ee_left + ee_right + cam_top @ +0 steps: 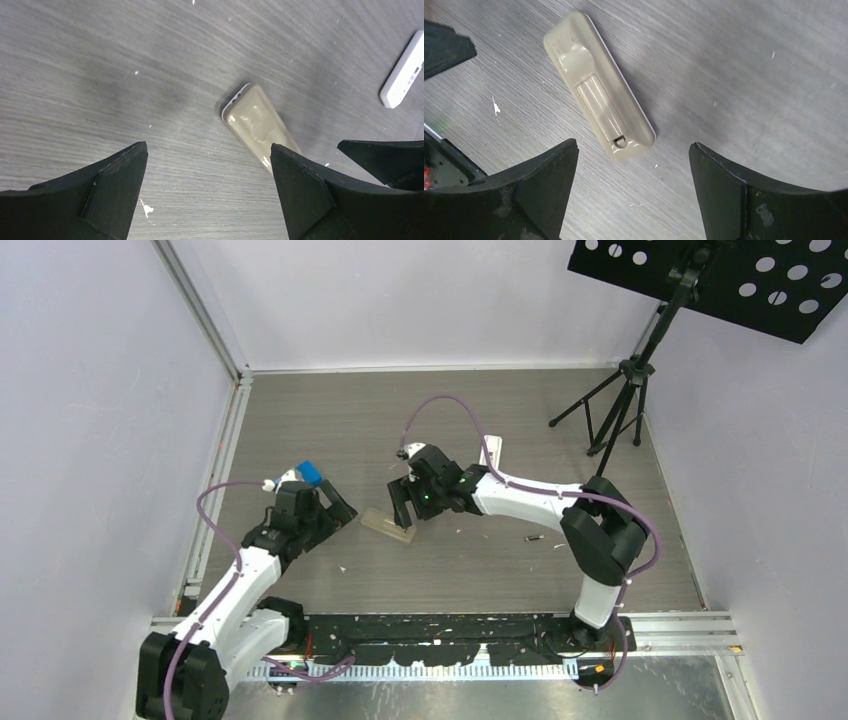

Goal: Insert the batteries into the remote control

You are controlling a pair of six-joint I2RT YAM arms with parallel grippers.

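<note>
A white bar lies flat on the table, up and to the right of both grippers; from above it shows as a small white strip (494, 452) by the right arm's cable. One dark battery (533, 538) lies in front of the right arm. My left gripper (209, 147) is open over bare table, and from above it sits left of centre (340, 508). My right gripper (633, 145) is open too, and from above it is just right of the left one (403, 510). Neither holds anything.
A translucent grey-tan remote control with a white lower edge, a ribbed panel and a small latch lies between the two grippers (388, 525). White flecks dot the table. A black tripod (620, 400) stands at the back right. Walls enclose three sides.
</note>
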